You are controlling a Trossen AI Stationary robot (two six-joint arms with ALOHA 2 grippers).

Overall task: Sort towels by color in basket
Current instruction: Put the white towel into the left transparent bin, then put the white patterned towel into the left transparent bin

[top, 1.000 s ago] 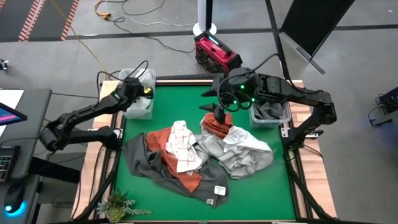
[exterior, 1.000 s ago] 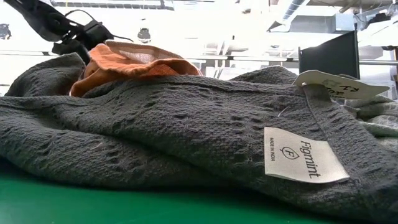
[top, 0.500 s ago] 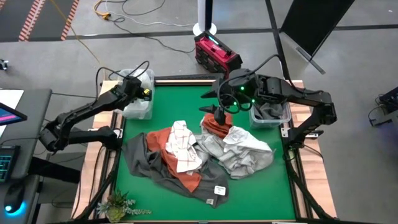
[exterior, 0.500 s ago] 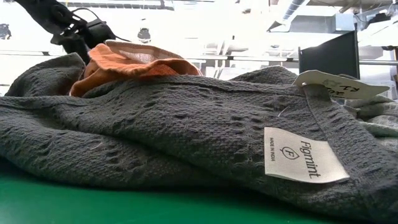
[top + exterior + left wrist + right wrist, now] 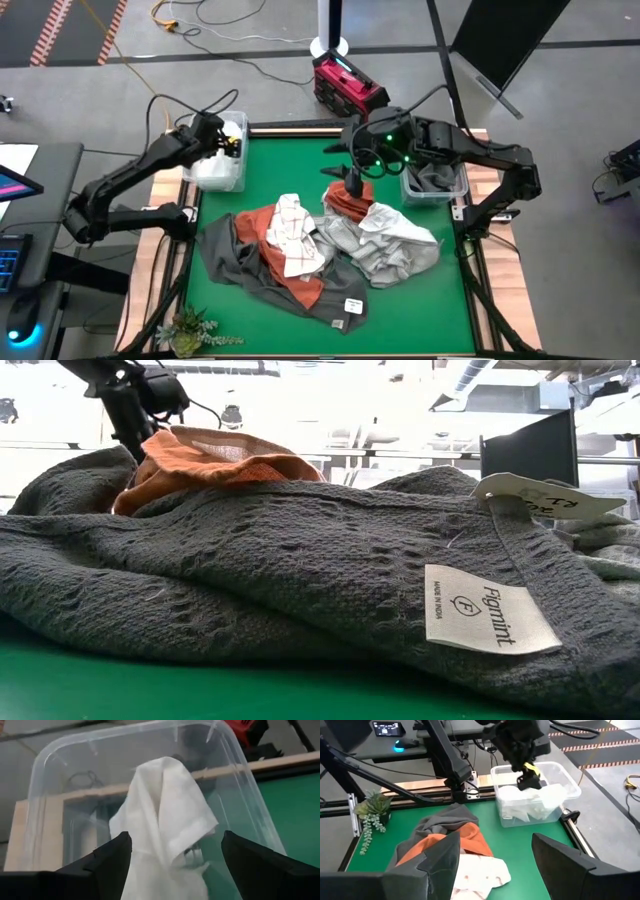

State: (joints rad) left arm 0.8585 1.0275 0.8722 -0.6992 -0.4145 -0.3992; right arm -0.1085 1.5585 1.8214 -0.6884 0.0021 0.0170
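Green felt worktop (image 5: 395,310) w/ wood edging, grey floor w/ cables around. Left end effector (image 5: 222,140) open over clear plastic bin (image 5: 218,172), white cloth towel (image 5: 165,815) below. Right end effector (image 5: 353,180) open above rust orange towel (image 5: 345,203).

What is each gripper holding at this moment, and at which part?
Nothing is held. The left gripper is open above the white towel in the clear bin; the right gripper is open above the rust orange towel.
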